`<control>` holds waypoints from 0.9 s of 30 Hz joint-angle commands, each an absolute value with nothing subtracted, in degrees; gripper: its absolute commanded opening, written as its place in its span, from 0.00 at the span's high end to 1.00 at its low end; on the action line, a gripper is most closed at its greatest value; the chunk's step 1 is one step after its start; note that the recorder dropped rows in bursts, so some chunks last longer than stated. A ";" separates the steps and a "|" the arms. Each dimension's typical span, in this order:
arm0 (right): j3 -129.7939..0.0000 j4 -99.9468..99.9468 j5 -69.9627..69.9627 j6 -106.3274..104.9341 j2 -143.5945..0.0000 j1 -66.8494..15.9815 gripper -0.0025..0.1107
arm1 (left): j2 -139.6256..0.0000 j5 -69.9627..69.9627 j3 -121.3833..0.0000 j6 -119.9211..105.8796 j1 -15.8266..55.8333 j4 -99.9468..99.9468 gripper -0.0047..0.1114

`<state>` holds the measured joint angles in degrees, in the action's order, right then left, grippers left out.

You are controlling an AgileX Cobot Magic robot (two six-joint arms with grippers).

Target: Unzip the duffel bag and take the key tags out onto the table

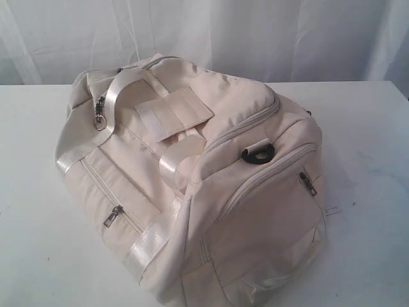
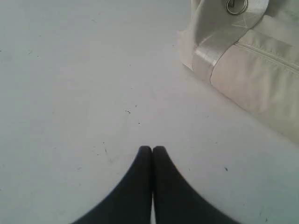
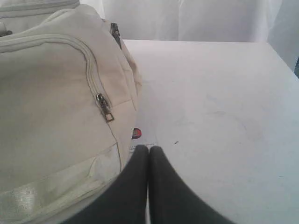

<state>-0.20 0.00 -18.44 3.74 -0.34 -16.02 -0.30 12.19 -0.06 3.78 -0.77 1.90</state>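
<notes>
the left gripper has its two black fingers pressed together tip to tip and holds nothing. it hangs over the wide plain white table. the large cream fabric duffel bag lies ahead of its fingertips and off to one side, well apart from them. the part of the bag nearest this gripper is a corner crossed by a shiny satin strap, with a round metal ring pull further along that strap.

the right gripper is likewise fully closed, finger against finger, with nothing between them. the bag's end panel bulges just beside its fingers, close enough that one finger overlaps the bag's lower edge in the wrist view; whether they touch cannot be told. a small metal zipper pull hangs at the end of a curved closed zipper on that panel, a little ahead of the fingertips. a small white printed label with a red patch peeks out from under the bag's edge, right by the fingertips.

the bag rests on the table, and every zipper that shows lies closed. a black plastic loop sits on its upper side.
</notes>
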 commanded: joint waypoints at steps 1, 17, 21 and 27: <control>0.00 0.00 -17.91 3.75 0.00 -16.12 0.98 | 0.00 12.07 0.00 3.61 -0.99 2.51 0.95; 0.00 0.00 2.02 5.11 0.00 -16.12 0.98 | 0.00 9.59 0.00 2.77 -0.99 2.51 0.95; 0.00 0.00 9.76 9.85 0.00 -16.12 0.98 | 0.00 3.13 0.00 2.88 -0.99 2.51 0.95; 0.00 0.00 24.13 20.78 0.00 -16.12 0.98 | 0.00 -21.81 0.00 0.00 -0.99 2.51 0.95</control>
<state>-0.07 0.00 18.00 19.52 -0.34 -16.02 -0.27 -12.02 -0.06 2.07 -0.77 1.93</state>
